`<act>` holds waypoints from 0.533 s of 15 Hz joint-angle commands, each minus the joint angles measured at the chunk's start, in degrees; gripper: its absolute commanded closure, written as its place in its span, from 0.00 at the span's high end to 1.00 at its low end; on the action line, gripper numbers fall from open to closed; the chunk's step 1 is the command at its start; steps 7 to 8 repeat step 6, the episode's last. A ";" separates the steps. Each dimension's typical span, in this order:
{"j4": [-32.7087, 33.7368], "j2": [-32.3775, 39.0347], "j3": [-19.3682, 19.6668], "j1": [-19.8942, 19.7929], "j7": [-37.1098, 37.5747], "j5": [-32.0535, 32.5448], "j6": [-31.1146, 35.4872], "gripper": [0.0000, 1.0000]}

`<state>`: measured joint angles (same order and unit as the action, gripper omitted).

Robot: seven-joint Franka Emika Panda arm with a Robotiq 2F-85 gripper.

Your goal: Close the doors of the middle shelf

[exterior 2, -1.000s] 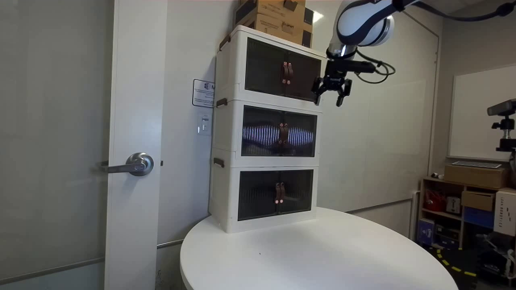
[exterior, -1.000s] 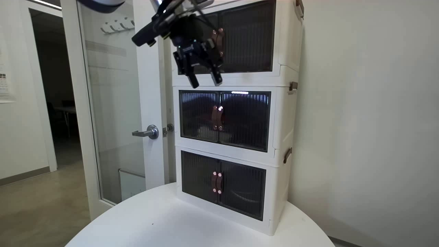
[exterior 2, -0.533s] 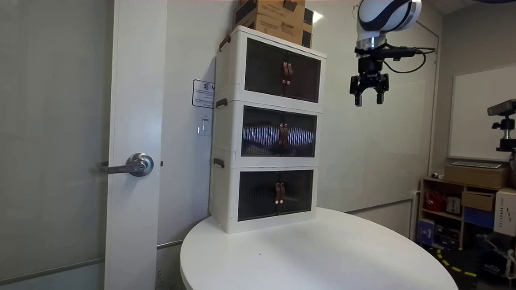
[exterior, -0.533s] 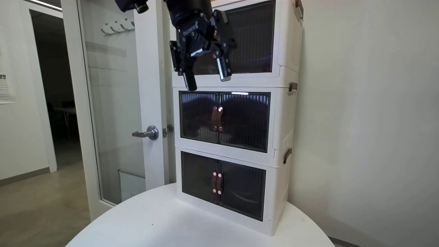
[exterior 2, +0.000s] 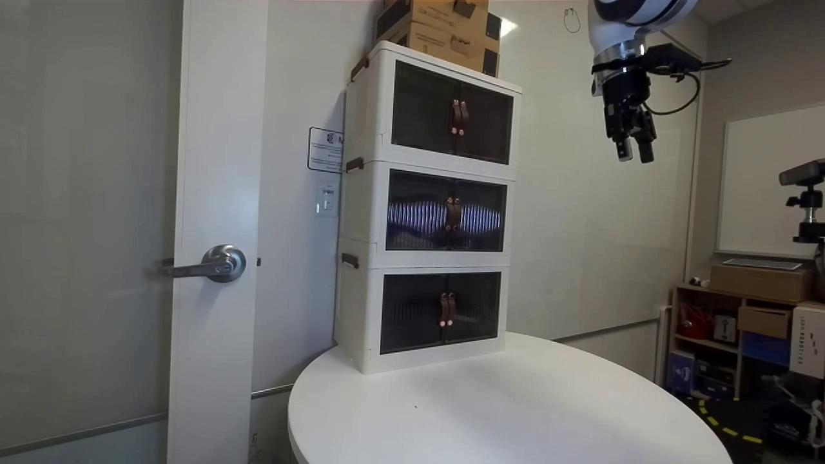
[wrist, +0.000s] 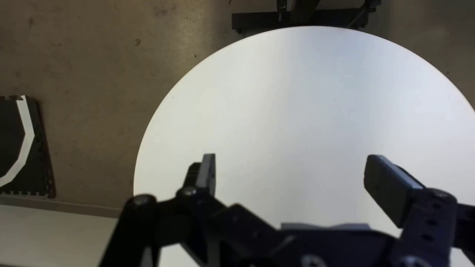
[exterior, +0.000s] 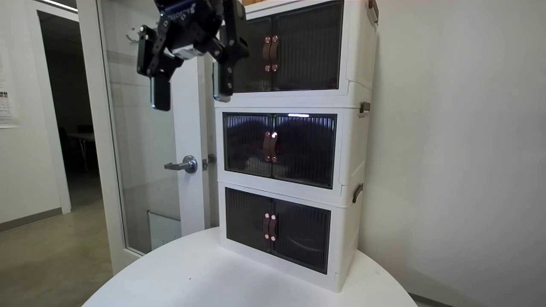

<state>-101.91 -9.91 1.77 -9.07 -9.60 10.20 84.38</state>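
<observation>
Lever of silvery metal [exterior 2: 216,264], fixed to a white-framed glass door [exterior 2: 219,142], far left in an exterior view: well apart from the action, no threat there. Across to the tall stack of three white plastic cabinets [exterior 2: 445,260], and straight to the dark, ribbed, glossy doors of the middle shelf [exterior 2: 419,216]: flush with their frame in both exterior views, so closed by all appearances, and probably nothing left but to get away cleanly. Careful, though! No catch to be seen, so cannot tell about the latching; might creep ajar after a bump, if only loosely held. Down the seam, paired brown strap handles with coppery studs [exterior 2: 454,214]: likely snag points, liable to catch on a careless close pass and tug a door outward. Up top, brown cardboard boxes with black patches [exterior 2: 438,42], apt to slide or topple after too hard a shove against the stack. Over to the right now, high above the round white table [exterior 2: 548,399], the black two-fingered gripper [exterior 2: 635,154]: fingers [wrist: 208,174] spread wide apart, nothing held, well apart from the doors. And just beside it, a looped black cable [exterior 2: 664,114], perhaps the sneakiest risk: could hook a cabinet corner on a wide wrist turn near the stack.
</observation>
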 commanded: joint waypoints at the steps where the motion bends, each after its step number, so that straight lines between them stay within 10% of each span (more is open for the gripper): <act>1: 0.23 -0.05 1.62 1.82 0.28 0.22 -0.16 1.00; 8: 0.22 0.80 1.76 1.83 0.28 0.19 -0.01 1.00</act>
